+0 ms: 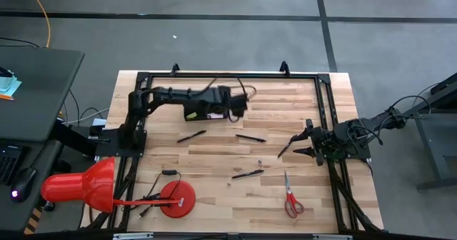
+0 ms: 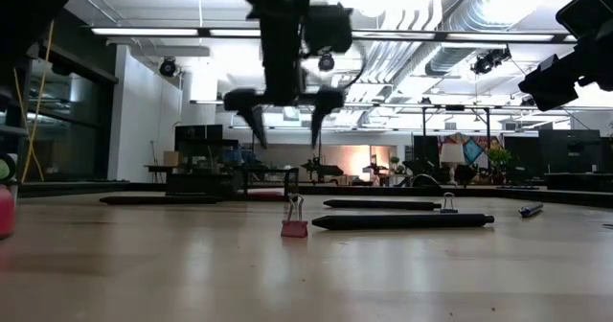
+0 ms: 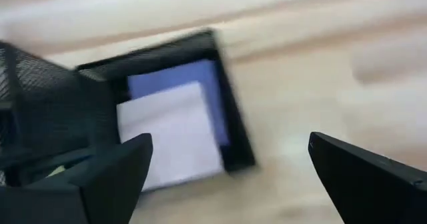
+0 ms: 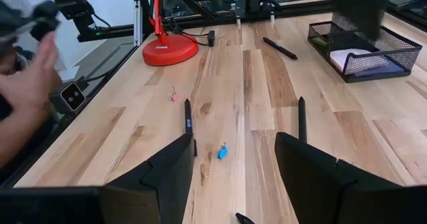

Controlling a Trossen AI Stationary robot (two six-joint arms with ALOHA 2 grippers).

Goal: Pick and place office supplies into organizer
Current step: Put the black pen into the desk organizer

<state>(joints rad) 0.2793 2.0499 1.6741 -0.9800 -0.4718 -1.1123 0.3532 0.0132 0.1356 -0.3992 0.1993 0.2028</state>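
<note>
The black mesh organizer [image 3: 230, 127] stands at the table's far middle [image 1: 200, 115]. In one compartment a purple sticky pad [image 3: 193, 77] lies under a paler pad [image 3: 173, 134]. My left gripper [image 3: 230, 177] hangs open above the organizer's right end [image 1: 239, 106] and touches nothing. Several black pens lie flat on the wood [image 1: 191, 136] [image 1: 250, 137] [image 1: 248, 173]. The red-handled scissors [image 1: 291, 197] lie near the front right. At the right edge my right gripper [image 4: 233, 164] waits open [image 1: 303, 141], nothing between its fingers.
A red desk lamp [image 1: 71, 186] with a round base [image 1: 177, 199] fills the near left corner. Small clips lie loose: a pink one [image 2: 294, 228] and a blue one [image 4: 222, 152]. A person's hand [image 4: 27, 84] shows beyond the table's edge. Bare wood lies between the pens.
</note>
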